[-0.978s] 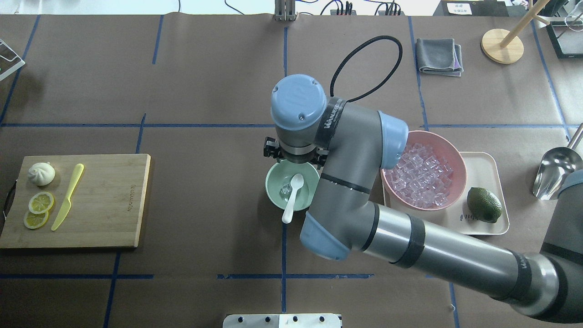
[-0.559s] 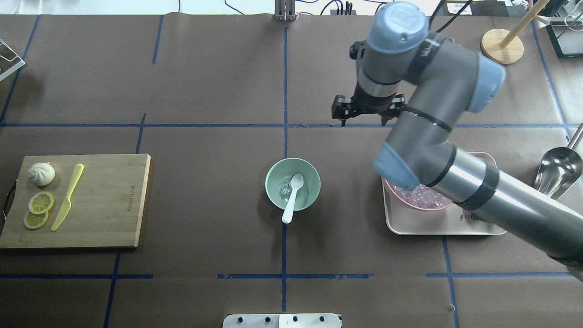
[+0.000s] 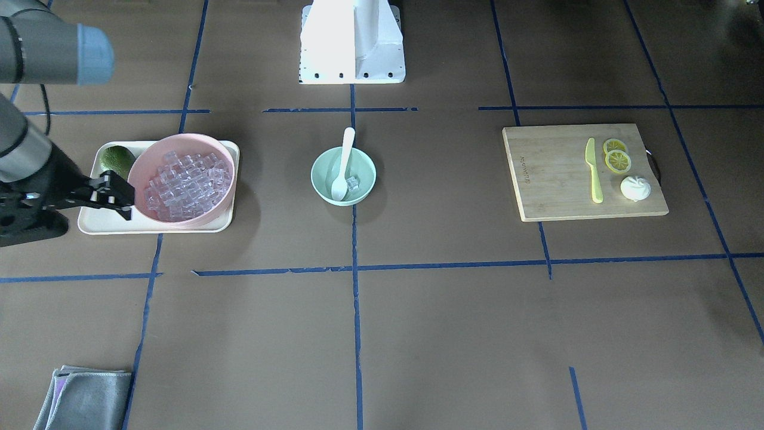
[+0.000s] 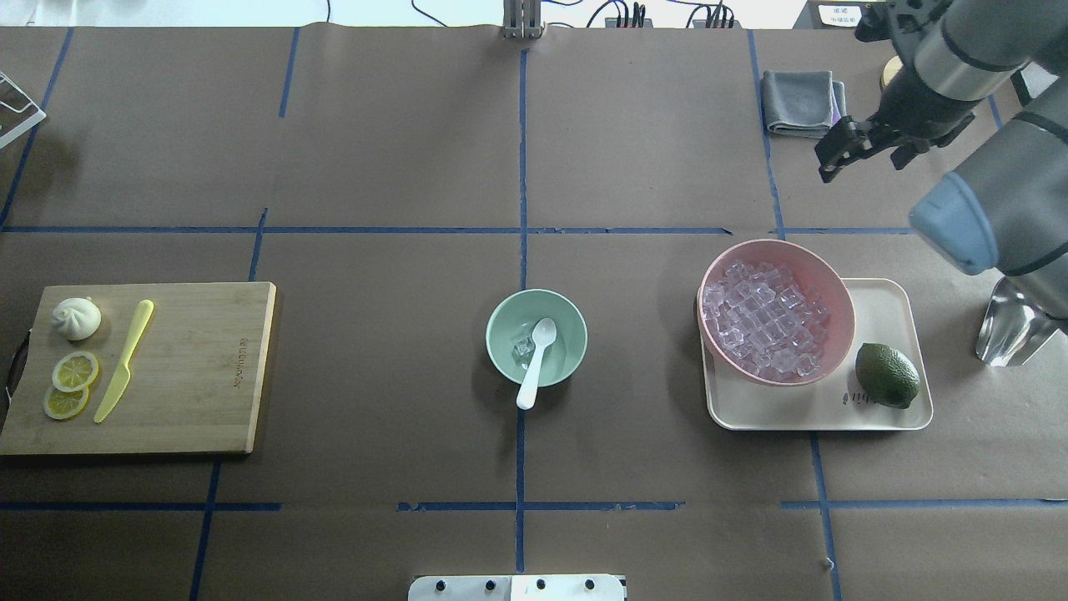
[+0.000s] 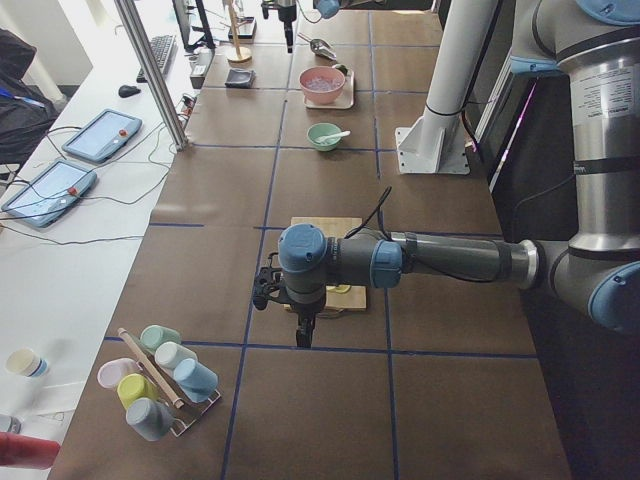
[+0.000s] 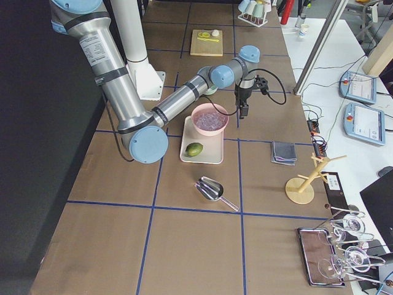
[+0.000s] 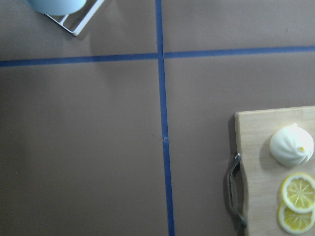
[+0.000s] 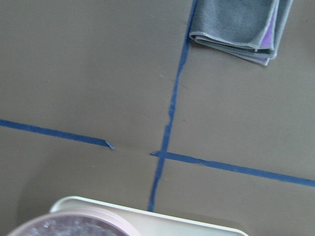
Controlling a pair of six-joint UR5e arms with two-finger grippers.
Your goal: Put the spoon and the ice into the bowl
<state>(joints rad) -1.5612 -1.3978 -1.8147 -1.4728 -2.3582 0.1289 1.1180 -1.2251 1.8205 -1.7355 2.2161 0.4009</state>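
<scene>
— Right gripper hangs in the overhead view's upper right, jaws spread apart, forearm entering from the right edge.
— Left gripper points straight down, forearm stretched level; jaws too small to judge.

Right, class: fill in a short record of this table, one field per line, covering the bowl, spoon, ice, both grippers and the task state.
bowl: mint green, table centre
spoon: scoop in bowl, handle out over the rim
ice: one cube in bowl, beside the scoop
right gripper: open, empty, beyond the pink bowl
left gripper: near the board; open or shut cannot be told
task state: looks done
</scene>
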